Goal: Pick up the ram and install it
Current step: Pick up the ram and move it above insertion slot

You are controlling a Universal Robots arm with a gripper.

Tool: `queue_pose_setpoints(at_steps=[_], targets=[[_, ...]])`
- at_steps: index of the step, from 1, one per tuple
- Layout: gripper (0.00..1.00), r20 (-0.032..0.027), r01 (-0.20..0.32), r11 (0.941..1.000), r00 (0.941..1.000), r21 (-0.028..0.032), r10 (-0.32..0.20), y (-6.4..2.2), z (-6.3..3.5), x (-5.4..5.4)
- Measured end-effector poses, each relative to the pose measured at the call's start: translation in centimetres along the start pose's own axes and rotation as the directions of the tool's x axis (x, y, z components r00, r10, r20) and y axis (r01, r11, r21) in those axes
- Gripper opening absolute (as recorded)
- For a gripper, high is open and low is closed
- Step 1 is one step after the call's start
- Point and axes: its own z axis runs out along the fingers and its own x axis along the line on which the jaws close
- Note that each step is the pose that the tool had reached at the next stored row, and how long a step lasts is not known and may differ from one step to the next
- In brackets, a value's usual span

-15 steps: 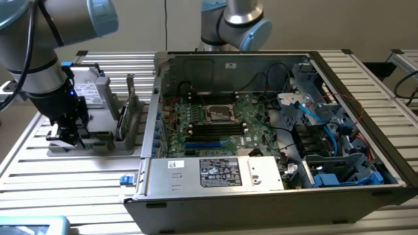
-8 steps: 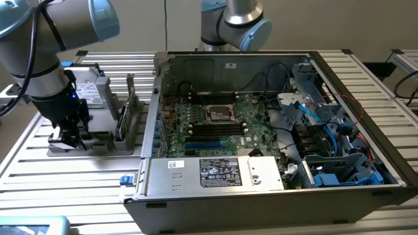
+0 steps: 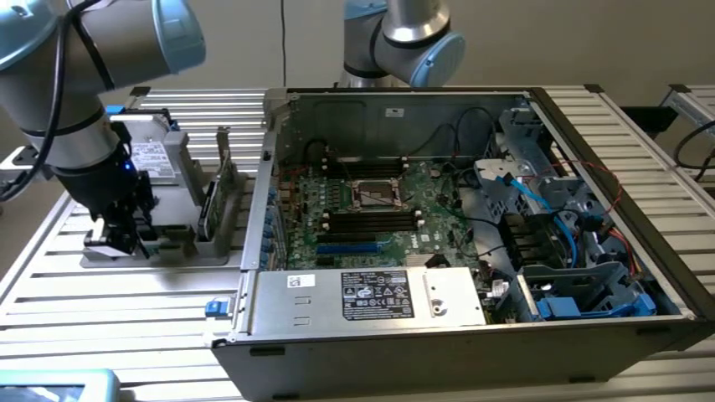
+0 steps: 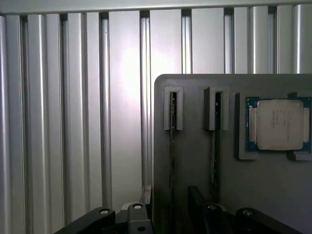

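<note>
Slatted aluminium table (image 3: pixel 134 293), carrying two items.

Item one: grey holder (image 3: pixel 179 249), close to the table's edge on the exterior view's left. Contents:
- the ram (image 4: pixel 172 146), standing on its long edge in a narrow slot. Its long axis runs along the table's slats, roughly parallel to the near wall of the computer case.
- a second stick (image 4: pixel 214 146) in the neighbouring slot, set the same way.
- a square silver processor (image 4: pixel 280 124), flat in a recess beside them.

Gripper (image 3: pixel 115 244): low over the holder's near end. The claw is released, fingers spread to either side of the ram's line and grasping nothing.

Item two: open computer case (image 3: pixel 369 352) on the table's middle. Contents:
- green motherboard (image 3: pixel 430 188) with processor socket (image 3: pixel 378 194) and black memory slots (image 3: pixel 369 219).
- labelled power supply (image 3: pixel 374 295) along the near wall.
- blue cables (image 3: pixel 525 188) toward the exterior view's right.
</note>
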Motion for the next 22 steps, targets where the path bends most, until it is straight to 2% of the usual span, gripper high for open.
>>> queue_pose_setpoints(at_steps=[5, 6, 8, 9, 10, 11, 13, 22], targets=[[0.42, -0.0001, 0.0, 1.0, 1.0, -0.0001, 0.0, 0.0, 0.19, 0.0], [0.4, -0.0001, 0.0, 1.0, 1.0, -0.0002, 0.0, 0.0, 0.19, 0.0], [0.27, -0.0001, 0.0, 1.0, 1.0, -0.0001, 0.0, 0.0, 0.2, 0.0], [0.27, 0.0002, 0.0, 1.0, 1.0, 0.0001, 0.0, 0.0, 0.19, 0.0], [0.22, 0.0005, 0.0, 1.0, 1.0, 0.0002, 0.0, 0.0, 0.1, 0.0], [0.16, 0.0016, 0.0, 1.0, 1.0, 0.0003, 0.0, 0.0, -0.13, 0.0], [0.12, 0.0026, 0.0, 1.0, 1.0, 0.0003, 0.0, 0.0, -0.69, 0.0], [0.12, 0.0039, 0.0, 1.0, 1.0, 0.0049, 0.0, -0.03, -3.21, 0.2]])
